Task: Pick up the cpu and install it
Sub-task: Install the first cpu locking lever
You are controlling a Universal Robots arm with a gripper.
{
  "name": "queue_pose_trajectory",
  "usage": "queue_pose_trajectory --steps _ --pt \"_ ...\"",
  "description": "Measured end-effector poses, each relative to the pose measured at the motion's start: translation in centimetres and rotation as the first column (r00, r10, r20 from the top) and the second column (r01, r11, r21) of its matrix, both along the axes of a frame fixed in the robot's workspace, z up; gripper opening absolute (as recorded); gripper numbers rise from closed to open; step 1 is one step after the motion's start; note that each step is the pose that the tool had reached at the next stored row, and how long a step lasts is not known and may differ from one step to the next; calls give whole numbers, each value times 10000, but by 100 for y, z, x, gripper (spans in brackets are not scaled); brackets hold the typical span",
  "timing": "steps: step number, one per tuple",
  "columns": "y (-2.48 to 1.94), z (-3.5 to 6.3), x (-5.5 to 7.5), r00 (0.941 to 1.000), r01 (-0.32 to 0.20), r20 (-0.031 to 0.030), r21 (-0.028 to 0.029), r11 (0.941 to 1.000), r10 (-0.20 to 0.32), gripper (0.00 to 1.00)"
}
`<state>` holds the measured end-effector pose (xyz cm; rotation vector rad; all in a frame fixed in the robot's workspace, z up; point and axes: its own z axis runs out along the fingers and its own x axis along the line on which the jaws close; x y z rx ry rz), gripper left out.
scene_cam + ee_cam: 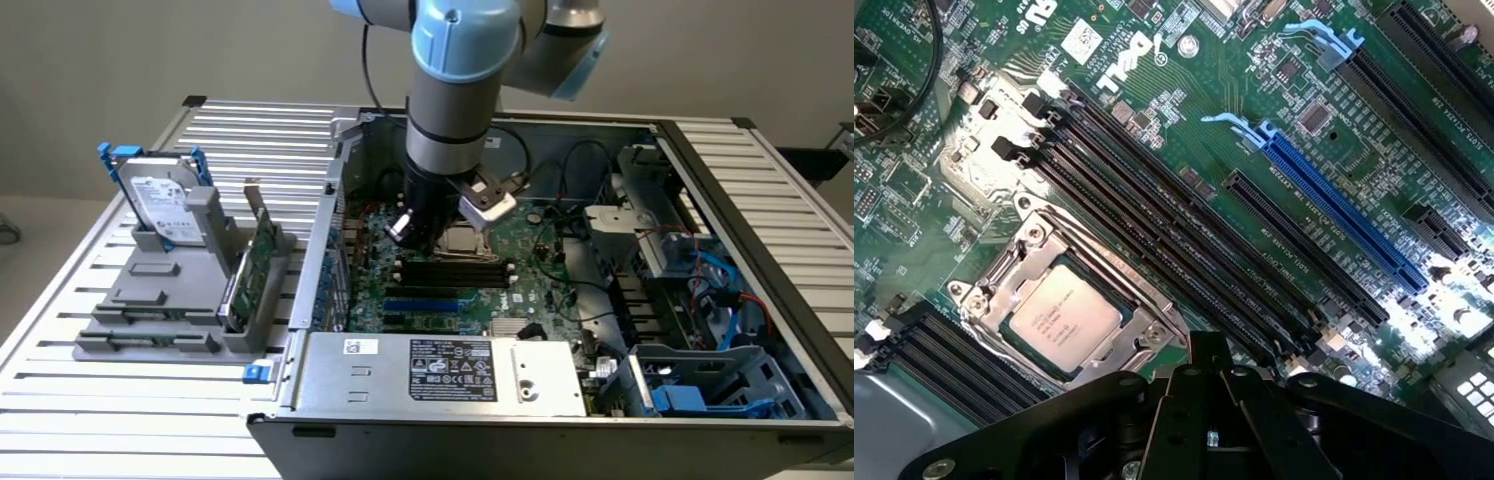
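Although the arm is lowered deep into the open computer case [747, 180], its gripper [1206, 360] carries nothing: the jaws are pressed together, with no chip between them. The cpu [1066, 320] already lies flat in its socket [1069, 300] on the green motherboard [1254, 90], silvery top facing up, framed by the metal bracket. It sits just beside the closed jaws and slightly below them, apart from the fingertips as far as the wrist view shows; no contact is visible.

From the exterior view the gripper [416, 228] hangs over the middle of the board, close to the socket area, while the black memory slots [1184, 230] run just beside the chip's socket. Outside the case, well apart from the jaws toward the exterior view's left, a hard drive [163, 205] and a thin green card [251, 270] stand in a grey holder [147, 300].

Judging by this, the pick-up and the seating of the chip appear done. Whether the socket's retaining frame is latched down I cannot tell; that may be what remains.
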<state>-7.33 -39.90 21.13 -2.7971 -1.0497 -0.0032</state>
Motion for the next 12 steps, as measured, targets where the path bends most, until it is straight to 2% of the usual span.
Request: queue_pose_trajectory --steps 12 --pt "30 -70 -19 9983 583 -7 6 9983 -583 11"
